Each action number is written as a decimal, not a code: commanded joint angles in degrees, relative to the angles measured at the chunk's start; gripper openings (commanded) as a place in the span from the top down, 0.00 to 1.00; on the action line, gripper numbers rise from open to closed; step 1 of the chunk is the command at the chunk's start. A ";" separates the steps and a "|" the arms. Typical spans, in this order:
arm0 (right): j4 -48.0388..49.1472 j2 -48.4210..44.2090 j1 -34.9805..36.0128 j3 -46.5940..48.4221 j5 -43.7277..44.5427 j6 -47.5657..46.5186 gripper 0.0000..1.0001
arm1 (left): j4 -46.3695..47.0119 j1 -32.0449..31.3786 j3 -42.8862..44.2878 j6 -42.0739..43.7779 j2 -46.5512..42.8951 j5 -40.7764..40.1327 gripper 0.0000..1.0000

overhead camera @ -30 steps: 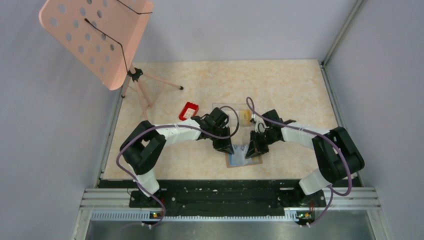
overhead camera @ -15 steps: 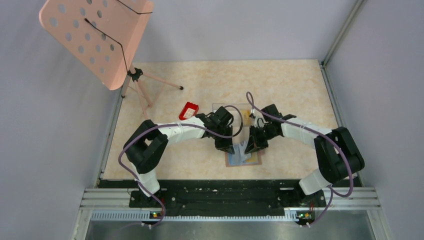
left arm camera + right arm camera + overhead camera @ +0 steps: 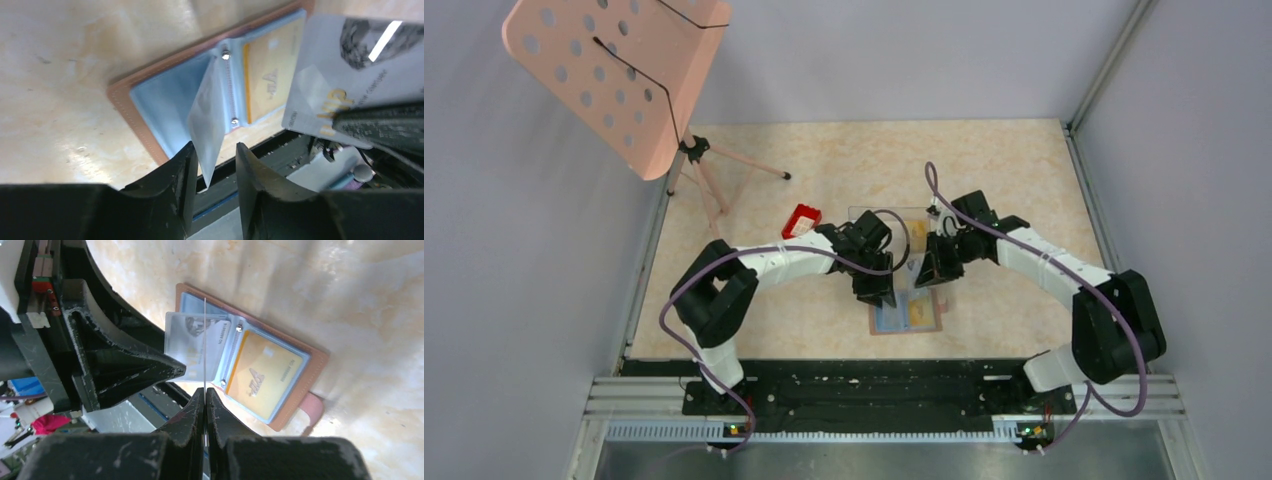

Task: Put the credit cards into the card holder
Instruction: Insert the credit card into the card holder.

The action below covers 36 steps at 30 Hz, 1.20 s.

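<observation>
The card holder (image 3: 906, 314) lies open on the table, blue lining up, with a yellow-orange card (image 3: 264, 75) in its right pocket. A clear sleeve (image 3: 207, 120) stands up from the spine, its tip between the parted fingers of my left gripper (image 3: 215, 160), which does not pinch it. A pale printed face shows on that sleeve (image 3: 197, 340); I cannot tell whether a card is inside. My right gripper (image 3: 205, 391) is shut on a pale whitish credit card (image 3: 340, 65), held edge-on just above the holder (image 3: 300, 365). From above, both grippers, the left (image 3: 879, 290) and the right (image 3: 927, 272), hover at the holder's far edge.
A small red tray (image 3: 801, 220) sits left of the arms' wrists. A clear plastic box (image 3: 889, 218) stands just behind the grippers. A pink perforated stand (image 3: 614, 70) on a tripod fills the far left corner. Grey walls close in the table's sides.
The left jaws have opened around the standing sleeve. The right gripper has drawn back and up from the holder with its card still held.
</observation>
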 commanded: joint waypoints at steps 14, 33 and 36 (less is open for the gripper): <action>-4.72 -10.20 -7.05 1.82 7.90 -1.11 1.00 | 13.94 -2.46 8.69 -4.26 9.72 13.41 0.54; 3.04 -4.77 -4.50 -5.50 -3.60 0.66 1.00 | 30.47 7.46 -19.27 -11.61 -6.78 12.88 0.58; 5.47 -3.60 -2.71 -6.83 -4.33 2.09 1.00 | 28.72 9.35 -22.73 -10.54 -9.54 11.45 0.61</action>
